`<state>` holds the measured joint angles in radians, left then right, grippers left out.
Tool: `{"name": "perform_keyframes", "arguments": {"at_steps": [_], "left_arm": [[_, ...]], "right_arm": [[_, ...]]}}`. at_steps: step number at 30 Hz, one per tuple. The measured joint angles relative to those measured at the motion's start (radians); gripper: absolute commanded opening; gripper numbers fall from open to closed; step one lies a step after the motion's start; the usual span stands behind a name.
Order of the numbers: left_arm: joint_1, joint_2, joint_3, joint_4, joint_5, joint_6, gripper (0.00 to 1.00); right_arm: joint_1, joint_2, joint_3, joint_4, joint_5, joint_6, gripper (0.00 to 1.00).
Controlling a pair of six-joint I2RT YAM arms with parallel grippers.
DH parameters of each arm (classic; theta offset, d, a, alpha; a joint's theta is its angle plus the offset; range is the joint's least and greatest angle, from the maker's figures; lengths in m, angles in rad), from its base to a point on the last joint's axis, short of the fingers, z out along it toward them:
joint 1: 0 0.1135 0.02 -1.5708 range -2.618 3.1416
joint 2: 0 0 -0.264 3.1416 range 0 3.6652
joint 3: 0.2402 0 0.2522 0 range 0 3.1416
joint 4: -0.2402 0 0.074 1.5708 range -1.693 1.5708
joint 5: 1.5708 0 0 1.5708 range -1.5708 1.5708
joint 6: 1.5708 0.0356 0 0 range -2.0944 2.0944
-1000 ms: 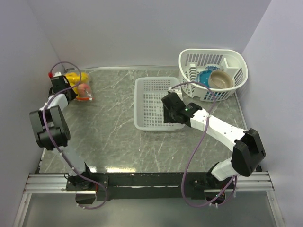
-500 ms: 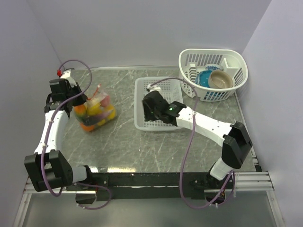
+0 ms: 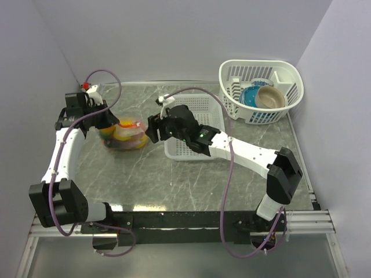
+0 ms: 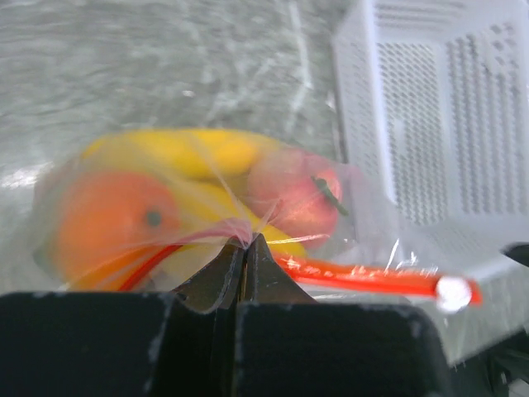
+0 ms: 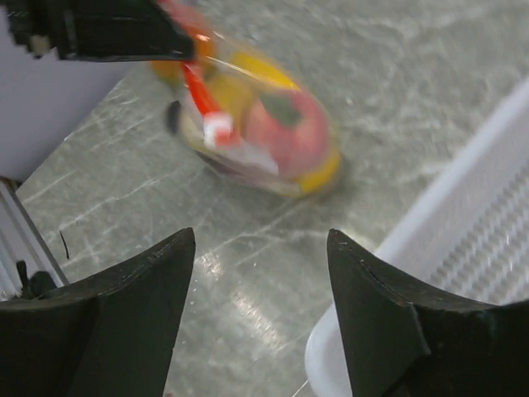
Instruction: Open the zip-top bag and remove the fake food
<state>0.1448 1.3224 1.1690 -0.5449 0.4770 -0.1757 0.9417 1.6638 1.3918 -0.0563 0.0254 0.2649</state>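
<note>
The left gripper [image 4: 245, 248] is pressed together on a pleat of clear film just below the orange-red zip strip [image 4: 355, 275]. It pinches the zip-top bag [image 3: 124, 134] left of centre in the overhead view, probably to anchor one side of the mouth. The fake food [image 4: 293, 194], in yellow, orange and pink-red, sits inside, and the strip appears sealed. The right gripper [image 5: 258, 240], jaws spread, faces the bag from beside the white perforated tray [image 3: 194, 119], likely to take the opposite lip. Blur hides whether the bag touches the table [image 3: 174, 179].
</note>
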Motion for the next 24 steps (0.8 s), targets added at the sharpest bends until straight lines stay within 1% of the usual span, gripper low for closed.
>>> {"name": "perform_keyframes", "arguments": {"at_steps": [1, 3, 7, 11, 13, 18, 21, 24], "left_arm": [[-0.002, 0.01, 0.02, -0.021, 0.027, 0.012, 0.01], [-0.003, 0.027, 0.053, -0.059, 0.074, 0.044, 0.01], [-0.004, 0.048, 0.108, -0.126, 0.133, 0.091, 0.01], [-0.005, 0.05, 0.122, -0.15, 0.167, 0.111, 0.01], [-0.006, 0.053, 0.122, -0.162, 0.175, 0.113, 0.01], [-0.014, 0.069, 0.122, -0.184, 0.18, 0.113, 0.01], [-0.024, 0.07, 0.122, -0.19, 0.181, 0.113, 0.01], [-0.034, 0.07, 0.122, -0.198, 0.181, 0.113, 0.01]], "right_arm": [[0.0, 0.001, -0.012, 0.036, -0.024, -0.037, 0.66], [-0.006, 0.011, -0.027, 0.085, -0.076, -0.103, 0.65], [-0.014, 0.041, -0.044, 0.14, -0.172, -0.184, 0.66], [-0.022, 0.042, -0.091, 0.175, -0.237, -0.232, 0.68], [-0.023, 0.041, -0.105, 0.185, -0.248, -0.24, 0.7], [-0.02, 0.035, -0.124, 0.204, -0.248, -0.255, 0.7], [-0.017, 0.035, -0.124, 0.227, -0.24, -0.263, 0.66], [-0.014, 0.035, -0.121, 0.236, -0.225, -0.27, 0.59]]}}
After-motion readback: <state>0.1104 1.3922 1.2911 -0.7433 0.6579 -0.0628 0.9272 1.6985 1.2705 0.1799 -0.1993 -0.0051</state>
